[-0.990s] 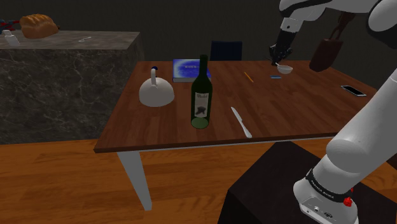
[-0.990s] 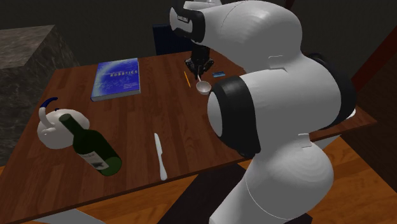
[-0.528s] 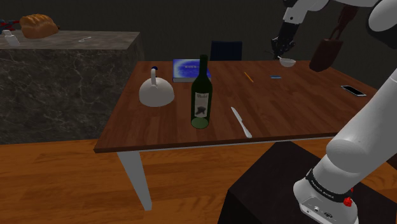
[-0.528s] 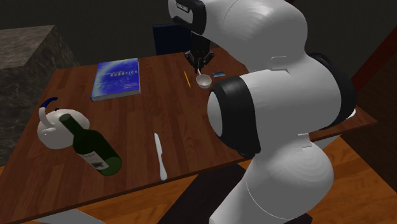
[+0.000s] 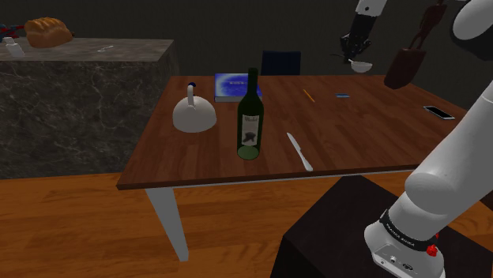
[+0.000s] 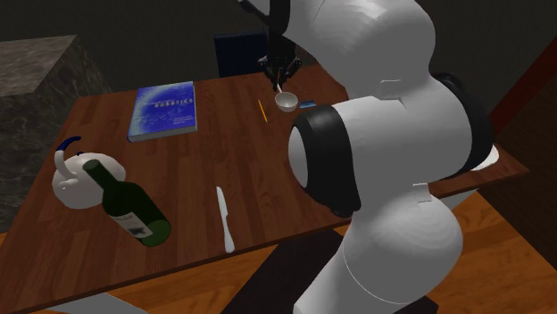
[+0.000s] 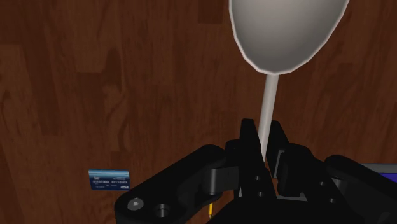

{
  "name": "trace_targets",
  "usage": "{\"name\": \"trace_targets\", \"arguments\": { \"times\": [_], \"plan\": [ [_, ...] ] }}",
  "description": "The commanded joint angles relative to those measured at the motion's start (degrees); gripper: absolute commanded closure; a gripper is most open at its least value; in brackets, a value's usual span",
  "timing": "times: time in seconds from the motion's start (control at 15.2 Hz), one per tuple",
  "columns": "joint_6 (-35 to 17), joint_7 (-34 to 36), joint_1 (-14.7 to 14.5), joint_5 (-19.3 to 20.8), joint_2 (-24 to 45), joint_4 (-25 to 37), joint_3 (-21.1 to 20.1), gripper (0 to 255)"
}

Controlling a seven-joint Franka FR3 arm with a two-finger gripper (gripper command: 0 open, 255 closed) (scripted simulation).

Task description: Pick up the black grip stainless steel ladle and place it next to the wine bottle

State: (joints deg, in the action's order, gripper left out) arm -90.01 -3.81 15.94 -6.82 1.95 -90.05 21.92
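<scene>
My black gripper (image 5: 353,47) (image 6: 279,70) (image 7: 264,143) is shut on the thin stem of the ladle (image 7: 283,35), holding it well above the far end of the wooden table (image 5: 355,130). The ladle's pale bowl (image 5: 361,67) (image 6: 286,102) hangs just below the fingers. The dark green wine bottle (image 5: 250,118) (image 6: 129,210) stands upright near the table's front edge, far from the gripper toward the shoulder view's left.
A white kettle (image 5: 194,113) stands beside the bottle, a blue book (image 5: 234,85) behind it. A table knife (image 5: 299,152), an orange pencil (image 5: 309,95), a small blue card (image 5: 342,95) (image 7: 109,179) and a phone (image 5: 438,112) lie on the table. A stone counter (image 5: 79,87) with bread stands at the left.
The gripper has risen steadily with the ladle, lifting the bowl off the table and higher above its far end. Nothing else has moved.
</scene>
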Motion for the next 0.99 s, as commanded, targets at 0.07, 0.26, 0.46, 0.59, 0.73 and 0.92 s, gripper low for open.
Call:
{"name": "trace_targets", "arguments": {
  "times": [0.07,0.26,0.46,0.59,0.73,0.92],
  "plan": [
    [2.50,0.10,0.12,-0.25,0.67,3.08,0.09,255],
    [5.10,0.12,0.32,-0.59,1.52,6.46,0.23,255],
    [7.80,0.11,0.59,-1.02,2.56,10.11,0.39,255],
    [9.67,0.08,0.82,-1.38,3.38,12.72,0.52,255],
    [11.61,0.04,1.09,-1.79,4.31,15.50,0.66,255],
    [14.68,-0.05,1.64,-2.55,5.95,20.06,0.89,255]
  ]
}}
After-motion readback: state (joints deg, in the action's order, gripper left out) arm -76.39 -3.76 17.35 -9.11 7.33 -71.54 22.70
